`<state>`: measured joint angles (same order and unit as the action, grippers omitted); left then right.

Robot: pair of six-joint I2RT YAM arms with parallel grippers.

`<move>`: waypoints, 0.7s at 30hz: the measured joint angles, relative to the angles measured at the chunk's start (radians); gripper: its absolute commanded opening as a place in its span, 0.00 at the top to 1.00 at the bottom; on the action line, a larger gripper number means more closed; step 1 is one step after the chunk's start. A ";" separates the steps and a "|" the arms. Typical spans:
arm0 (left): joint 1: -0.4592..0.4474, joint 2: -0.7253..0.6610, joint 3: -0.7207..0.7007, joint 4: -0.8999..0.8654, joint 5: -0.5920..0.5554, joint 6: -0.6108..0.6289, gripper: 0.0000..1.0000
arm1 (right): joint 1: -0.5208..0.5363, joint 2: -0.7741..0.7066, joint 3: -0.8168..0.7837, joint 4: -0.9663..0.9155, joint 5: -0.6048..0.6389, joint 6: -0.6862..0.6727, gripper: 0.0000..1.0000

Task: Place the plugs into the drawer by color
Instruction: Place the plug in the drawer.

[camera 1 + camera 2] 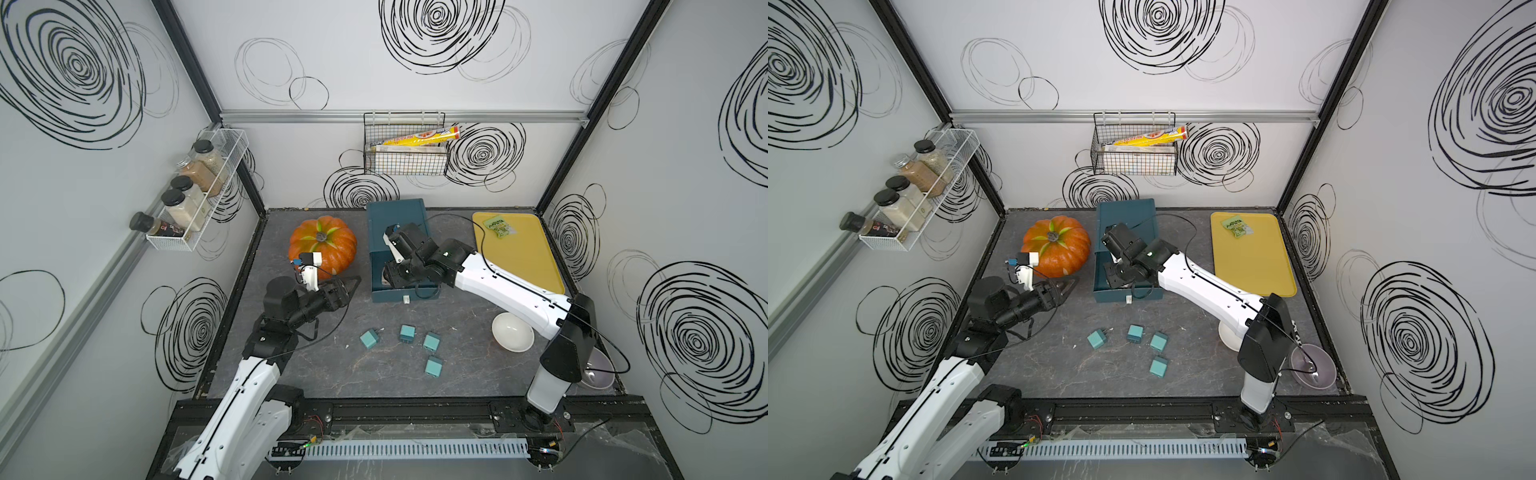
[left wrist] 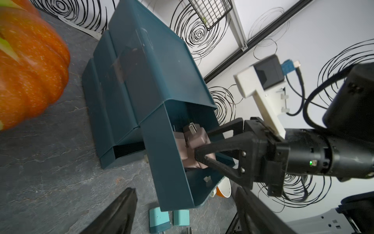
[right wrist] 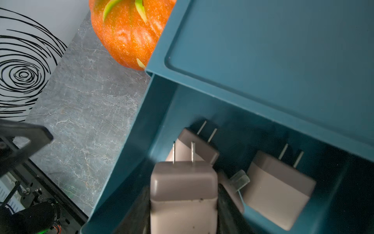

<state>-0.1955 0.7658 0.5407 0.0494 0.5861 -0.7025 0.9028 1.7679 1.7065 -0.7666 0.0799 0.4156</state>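
Observation:
The dark teal drawer chest (image 1: pixel 395 216) stands at the back middle of the table, its top drawer (image 1: pixel 399 296) pulled out toward the front. My right gripper (image 3: pixel 183 212) reaches down into that open drawer, shut on a dusty pink plug (image 3: pixel 183 182) with its prongs pointing up. Three more pink plugs (image 3: pixel 279 188) lie on the drawer floor beside it. Several teal plugs (image 1: pixel 407 333) are scattered on the table in front of the chest. My left gripper (image 1: pixel 353 284) hovers open and empty between the pumpkin and the drawer's left side.
An orange pumpkin (image 1: pixel 323 245) sits left of the chest, close to my left wrist. A yellow tray (image 1: pixel 519 257) holding a green packet (image 1: pixel 498 226) lies at the back right. A white bowl (image 1: pixel 512 332) and a clear bowl (image 1: pixel 1312 365) stand near the right arm's base.

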 measured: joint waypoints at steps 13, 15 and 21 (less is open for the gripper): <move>-0.169 0.151 0.000 0.027 -0.145 0.016 0.15 | -0.038 0.060 0.034 -0.072 0.111 -0.001 0.80; -0.171 0.150 0.000 0.027 -0.158 0.020 0.14 | -0.039 0.069 0.048 -0.103 0.148 0.000 0.69; -0.171 0.142 0.002 0.026 -0.174 0.026 0.14 | -0.039 0.077 0.051 -0.131 0.193 -0.008 0.39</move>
<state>-0.3664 0.9073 0.5426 0.0750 0.4126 -0.6762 0.8642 1.8450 1.7580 -0.8978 0.2726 0.4076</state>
